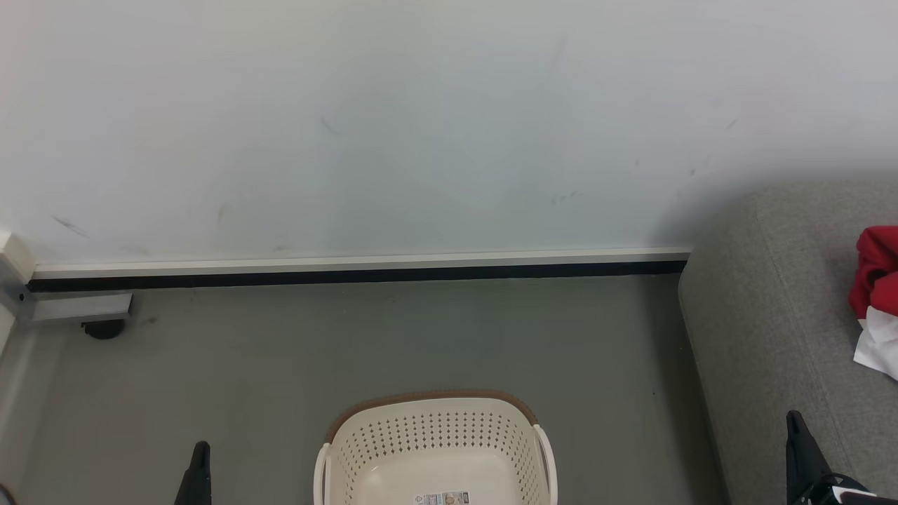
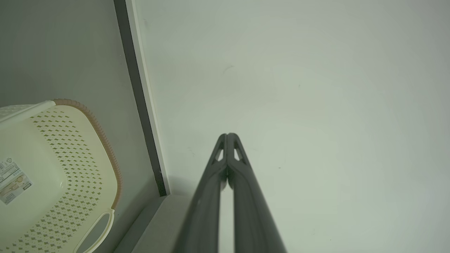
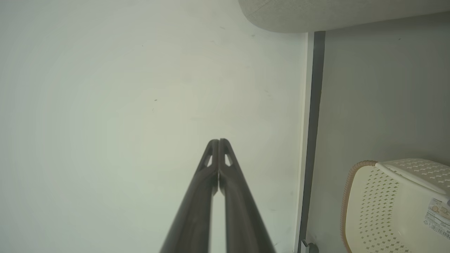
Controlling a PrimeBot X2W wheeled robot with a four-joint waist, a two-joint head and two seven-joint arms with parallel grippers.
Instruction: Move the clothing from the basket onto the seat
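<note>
The cream basket (image 1: 435, 435) with its brown rim stands on the floor at the bottom middle of the head view; its inside holds a paper sticker (image 1: 440, 498) and no cloth. It also shows as the basket (image 2: 52, 168) and the basket (image 3: 393, 207) in the wrist views. Red and white clothing (image 1: 877, 294) lies on the grey seat (image 1: 765, 308) at the right edge. My left gripper (image 1: 200, 449) rises left of the basket and my right gripper (image 1: 795, 421) stands over the seat's front. Both the left gripper (image 2: 227, 135) and the right gripper (image 3: 218, 141) are shut on nothing.
A pale wall (image 1: 421, 126) with a white and black baseboard (image 1: 351, 270) runs across behind the basket. A metal bracket and a small dark wheel (image 1: 104, 328) sit at the far left by the wall. Grey floor (image 1: 351, 337) lies between basket and wall.
</note>
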